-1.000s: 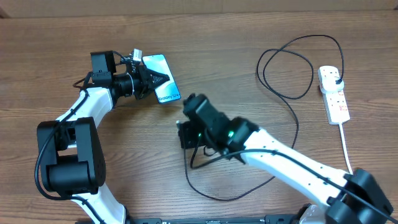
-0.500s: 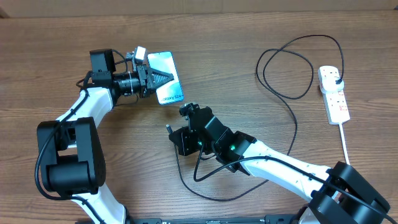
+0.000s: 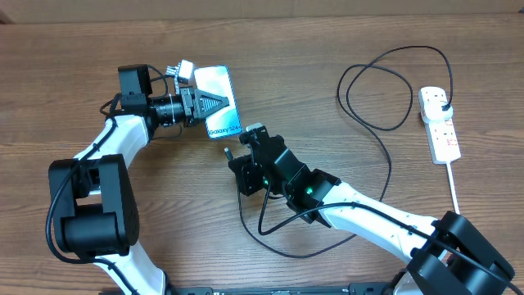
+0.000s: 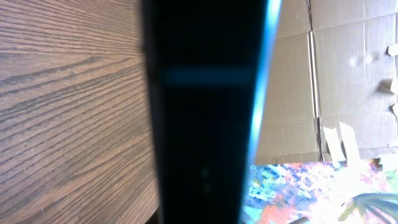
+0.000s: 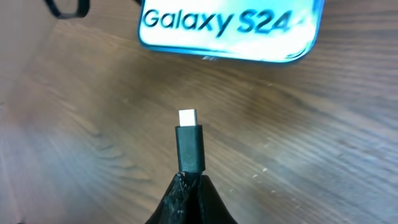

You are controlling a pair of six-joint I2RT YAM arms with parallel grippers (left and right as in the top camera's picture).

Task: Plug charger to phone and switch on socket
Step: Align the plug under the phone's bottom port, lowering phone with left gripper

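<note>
The phone [image 3: 218, 100] with its light blue screen and "Galaxy S24" text is tilted up off the table, held by my left gripper [image 3: 214, 103], which is shut on it. In the left wrist view the phone [image 4: 202, 112] fills the middle as a dark slab. My right gripper [image 3: 244, 152] is shut on the charger's black connector [image 5: 189, 144], its metal tip pointing at the phone's bottom edge [image 5: 224, 28] with a gap between. The black charger cable [image 3: 385, 123] loops across the table to its plug [image 3: 443, 106] in the white socket strip [image 3: 440, 127].
The strip's thick white cord [image 3: 455, 192] runs toward the front right. Cable slack [image 3: 270, 242] lies in a loop under my right arm. Cardboard [image 4: 336, 74] and a colourful sheet [image 4: 311, 193] show beyond the table in the left wrist view.
My left gripper has raised and tilted the phone. My right gripper swung left and down, then came back up toward the phone's bottom edge with the connector.
</note>
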